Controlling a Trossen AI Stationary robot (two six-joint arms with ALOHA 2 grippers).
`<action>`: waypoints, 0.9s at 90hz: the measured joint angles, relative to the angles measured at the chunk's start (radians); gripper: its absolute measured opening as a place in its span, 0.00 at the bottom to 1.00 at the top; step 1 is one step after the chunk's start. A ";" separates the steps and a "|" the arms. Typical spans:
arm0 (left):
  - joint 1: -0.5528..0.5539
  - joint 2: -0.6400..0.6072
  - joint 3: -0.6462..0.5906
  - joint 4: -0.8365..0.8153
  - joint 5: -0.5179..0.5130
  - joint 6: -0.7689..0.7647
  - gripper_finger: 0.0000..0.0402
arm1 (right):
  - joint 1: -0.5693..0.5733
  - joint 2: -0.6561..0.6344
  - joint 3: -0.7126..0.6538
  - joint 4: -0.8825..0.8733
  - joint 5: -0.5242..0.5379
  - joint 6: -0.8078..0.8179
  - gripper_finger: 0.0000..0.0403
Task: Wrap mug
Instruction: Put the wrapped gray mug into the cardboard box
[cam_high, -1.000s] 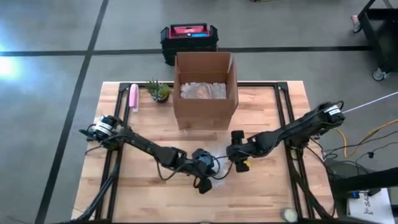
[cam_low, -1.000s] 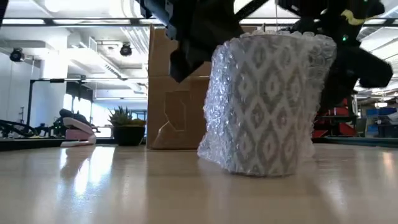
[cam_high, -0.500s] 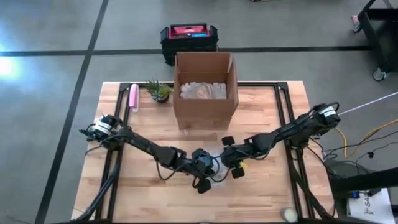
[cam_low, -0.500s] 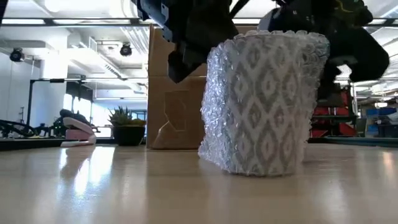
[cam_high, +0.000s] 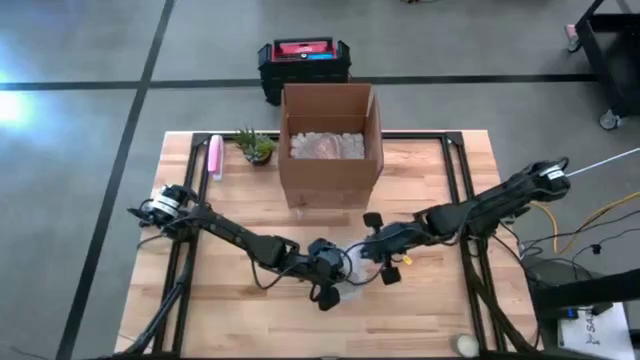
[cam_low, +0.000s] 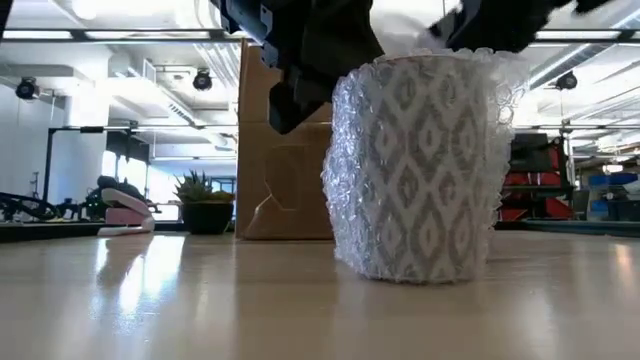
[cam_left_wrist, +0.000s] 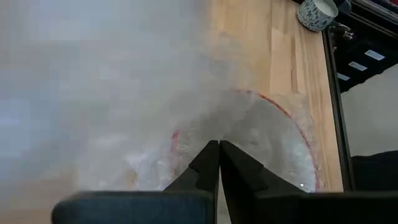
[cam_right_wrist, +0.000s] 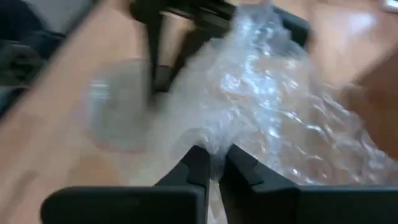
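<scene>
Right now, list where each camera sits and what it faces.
High: overhead, angled down; both arms, cardboard box, wrapped mug.
Low: tabletop level, facing the mug; arms enter from above.
Left wrist: its closed fingers on bubble wrap.
Right wrist: its fingers pinching wrap.
Shared: all show the wrap.

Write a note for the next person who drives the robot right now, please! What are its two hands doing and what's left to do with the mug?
Left tool: shut on the bubble wrap, at the left side of the mug.
Right tool: shut on a fold of the bubble wrap, just right of the mug.
Mug: upright at the middle of the table, in front of the cardboard box.
Done: wrap covers the mug's sides all round in the low view.
Left: the wrap's top is apparently still loose; tuck or close it. Whether the mug then goes into the box is only a guess.
</scene>
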 joint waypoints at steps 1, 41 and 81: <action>0.000 0.000 0.000 0.000 0.000 -0.001 0.00 | 0.004 0.000 0.000 0.009 -0.008 0.000 0.01; 0.008 -0.001 -0.001 0.003 -0.002 -0.009 0.00 | 0.070 0.195 0.006 0.146 -0.028 0.014 0.01; -0.033 -0.187 -0.005 -0.101 -0.092 -0.045 0.00 | 0.067 0.186 0.002 0.134 -0.026 -0.001 0.01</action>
